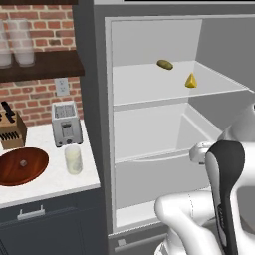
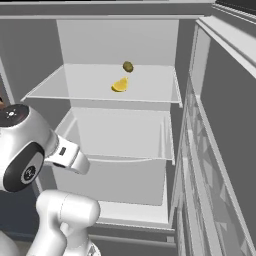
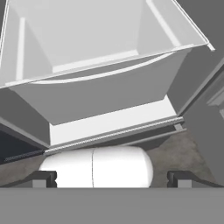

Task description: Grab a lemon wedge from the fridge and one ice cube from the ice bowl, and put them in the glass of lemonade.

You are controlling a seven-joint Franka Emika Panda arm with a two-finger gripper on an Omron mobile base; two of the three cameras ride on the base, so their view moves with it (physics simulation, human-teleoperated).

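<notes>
The tiny bright yellow lemon wedge (image 1: pixel 191 81) lies on the fridge's upper white shelf (image 1: pixel 149 84), well above the open, empty hand (image 3: pixel 111 179), which points down at the lower drawer.

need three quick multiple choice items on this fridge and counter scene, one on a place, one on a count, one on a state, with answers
1. Where is the lemon wedge?
A. on the upper fridge shelf
B. in the ice bowl
C. in the glass of lemonade

2. How many items lie on that shelf?
A. one
B. two
C. four

3. What state is the fridge in?
A. door shut
B. door open, white interior showing
C. door off and lying on the floor

Answers:
1 A, the yellow wedge sits on the shelf, right of the olive-green oblong item.
2 B, just the wedge and the olive-green item lie there.
3 B, the shelves and the drawer are in plain sight, with the door swung out on the right in the right base view.
</notes>
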